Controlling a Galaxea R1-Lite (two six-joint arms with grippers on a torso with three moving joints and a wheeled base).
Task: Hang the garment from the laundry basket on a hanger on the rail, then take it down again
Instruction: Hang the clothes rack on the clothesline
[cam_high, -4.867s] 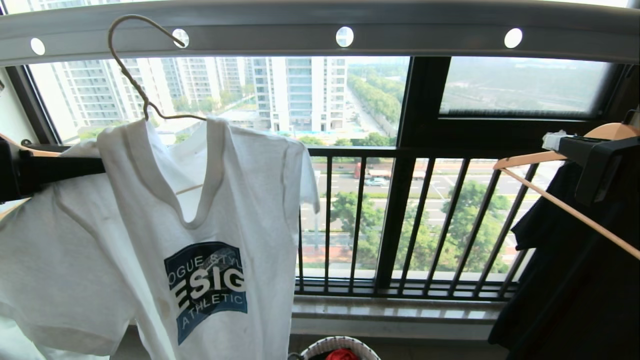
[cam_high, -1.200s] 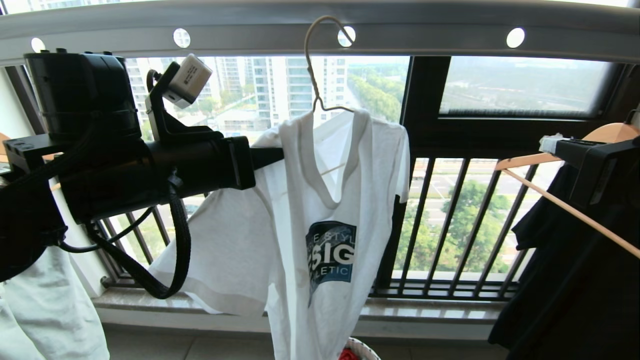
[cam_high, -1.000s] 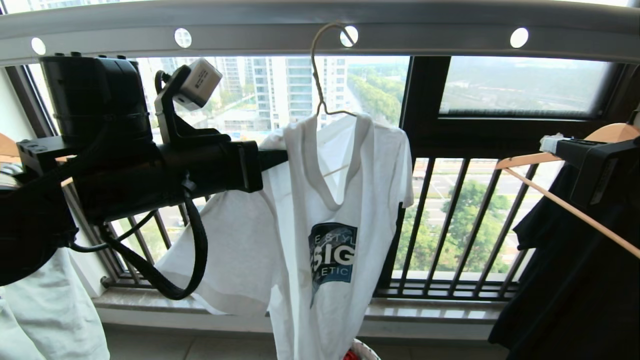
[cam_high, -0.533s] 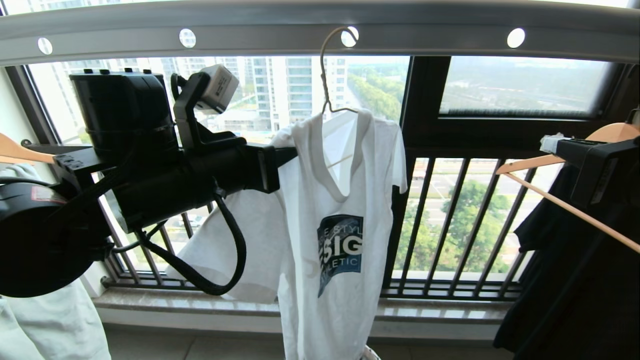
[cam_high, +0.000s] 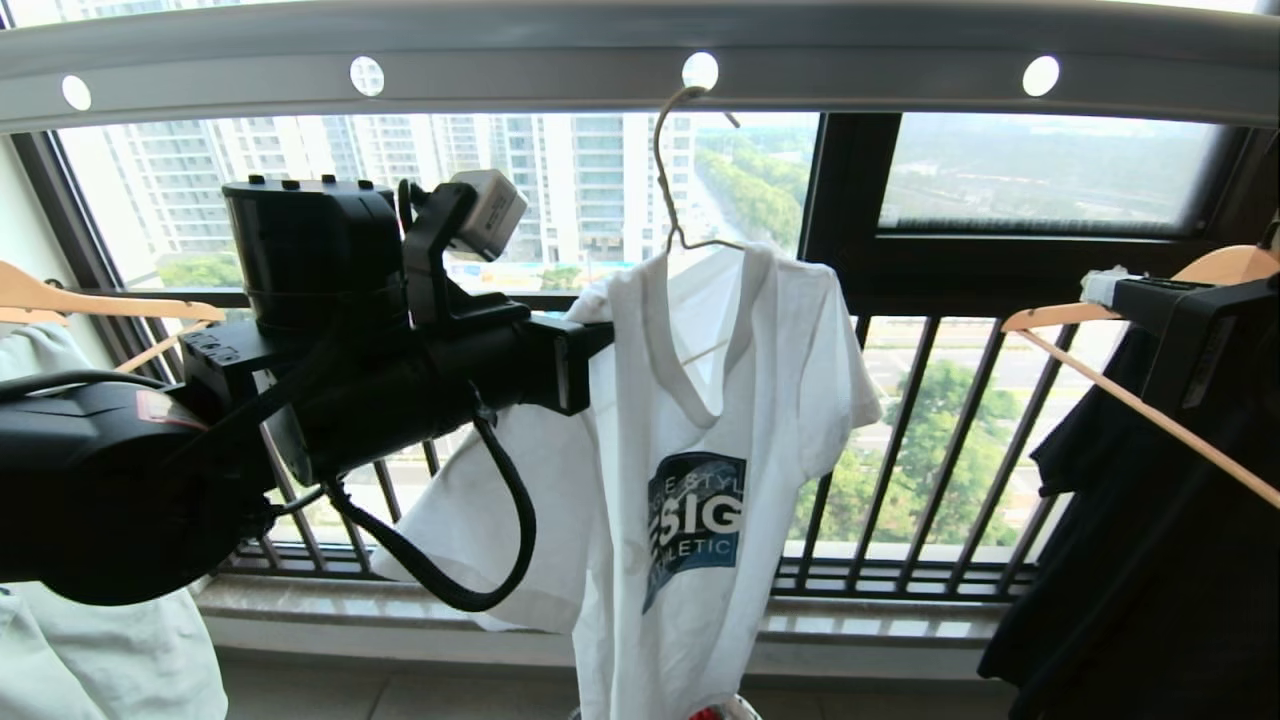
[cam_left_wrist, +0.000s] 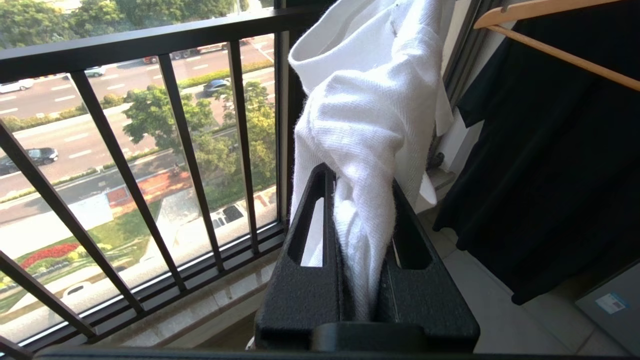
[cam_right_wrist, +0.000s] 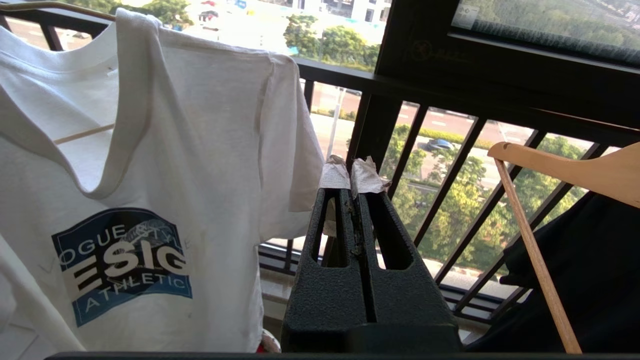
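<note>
The white garment (cam_high: 690, 400) with its blue chest print hangs on the thin cream hanger (cam_high: 668, 170). The hook's top sits just under a round hole of the grey rail (cam_high: 520, 70); I cannot tell whether it still catches there. My left gripper (cam_high: 600, 335) reaches in from the left and is shut on the bunched shoulder cloth of the garment (cam_left_wrist: 370, 100), squeezed between its fingers (cam_left_wrist: 305, 220). My right gripper (cam_right_wrist: 352, 175) is parked at the right, shut and empty, level with the garment (cam_right_wrist: 150, 175). Only a sliver of the laundry basket (cam_high: 742, 708) peeks out below the hem.
A wooden hanger (cam_high: 1130, 400) carrying a black shirt (cam_high: 1150, 580) fills the right side beside my right gripper (cam_high: 1105, 285). Another wooden hanger (cam_high: 100, 300) and white cloth (cam_high: 100, 650) are at the left. The black barred window railing (cam_high: 900, 450) runs behind everything.
My left arm has carried garment and hanger rightward along the rail. In the last half second the hook has dropped from the hole to just beneath it, and the shirt has swung right.
</note>
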